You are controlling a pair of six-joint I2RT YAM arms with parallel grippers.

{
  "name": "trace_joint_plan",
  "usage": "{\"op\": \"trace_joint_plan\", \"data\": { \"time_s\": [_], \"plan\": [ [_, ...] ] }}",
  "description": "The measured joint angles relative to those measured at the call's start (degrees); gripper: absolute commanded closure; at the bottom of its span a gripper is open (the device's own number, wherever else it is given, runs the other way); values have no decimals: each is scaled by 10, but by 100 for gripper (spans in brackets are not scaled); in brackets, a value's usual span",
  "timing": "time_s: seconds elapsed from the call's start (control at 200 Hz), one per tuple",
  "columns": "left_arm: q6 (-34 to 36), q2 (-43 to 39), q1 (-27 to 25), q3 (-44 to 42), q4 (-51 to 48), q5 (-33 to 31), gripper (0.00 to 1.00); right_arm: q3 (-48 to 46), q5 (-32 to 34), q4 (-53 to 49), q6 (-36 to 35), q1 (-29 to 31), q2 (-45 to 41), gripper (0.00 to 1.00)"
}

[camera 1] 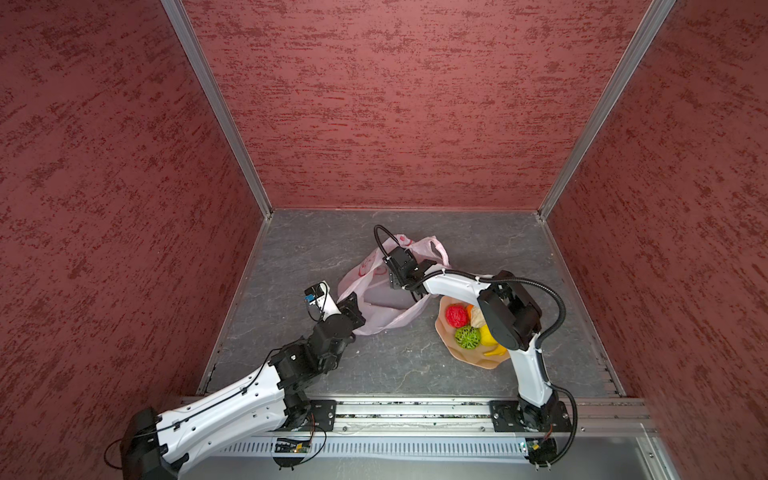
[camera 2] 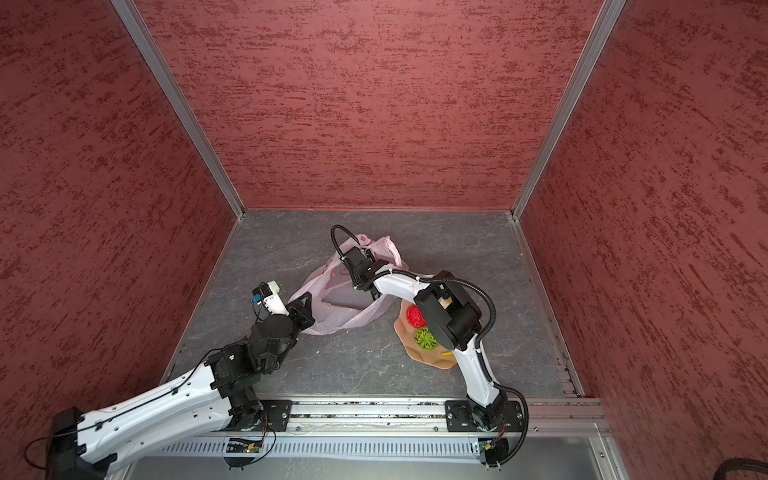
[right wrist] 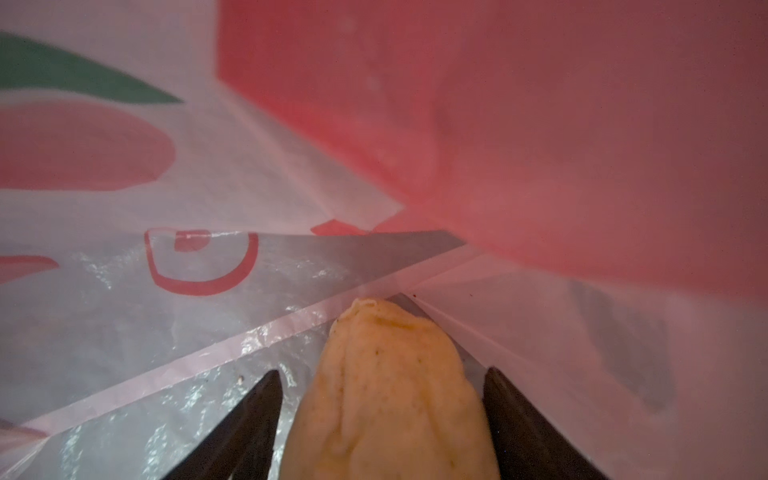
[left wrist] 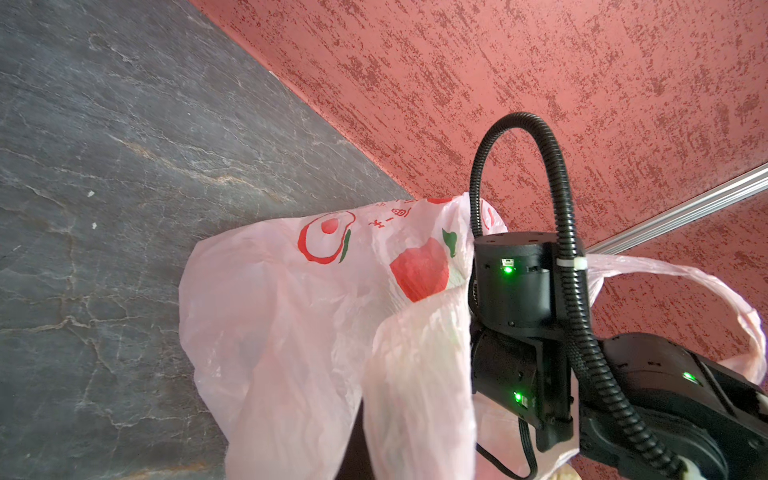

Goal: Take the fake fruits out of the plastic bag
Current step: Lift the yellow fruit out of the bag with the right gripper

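**Left.** The left gripper (camera 1: 348,304), jaws fully closed, pinches the left-hand rim of a thin, translucent pale-pink plastic bag (camera 1: 359,282) printed with red and green fruit marks. The bag lies on the grey stone-patterned tabletop (camera 1: 395,365) with its mouth gaping.

**Centre.** The right arm's wrist enters the bag's mouth from above, so the top views hide its tip. In the right wrist view, the right gripper (right wrist: 382,371) is inside the bag, its dark fingers (right wrist: 249,424) set wide on either side of an elongated cream lumpy piece (right wrist: 390,399) on the bag's floor. One finger lies against the piece and a thin strip of plastic shows beside the other. Whether the piece is clamped cannot be told.

**Right.** A tan wavy-edged faceted dish (camera 1: 461,356) sits just beside the bag, partly under the right arm's elbow. It holds a red textured ball (camera 1: 456,316), a green lattice ball (camera 1: 467,336), a yellow lemon (camera 1: 486,334), a yellow banana (camera 1: 496,352), an orange (camera 1: 469,309) and a second cream piece (camera 1: 478,319).
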Motion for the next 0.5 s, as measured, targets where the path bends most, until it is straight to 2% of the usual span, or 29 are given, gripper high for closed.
{"op": "trace_joint_plan", "data": {
  "time_s": [0.215,0.441,0.501],
  "plan": [
    [1,-7,0,-1,-3,3,100,9,0,-1,7,-4,23,30],
    [0,-14,-2,-11,-11,2,100,9,-3,4,13,-4,23,55],
    [0,-13,-2,-12,-12,2,100,5,-4,11,12,-4,23,59]
  ]
}}
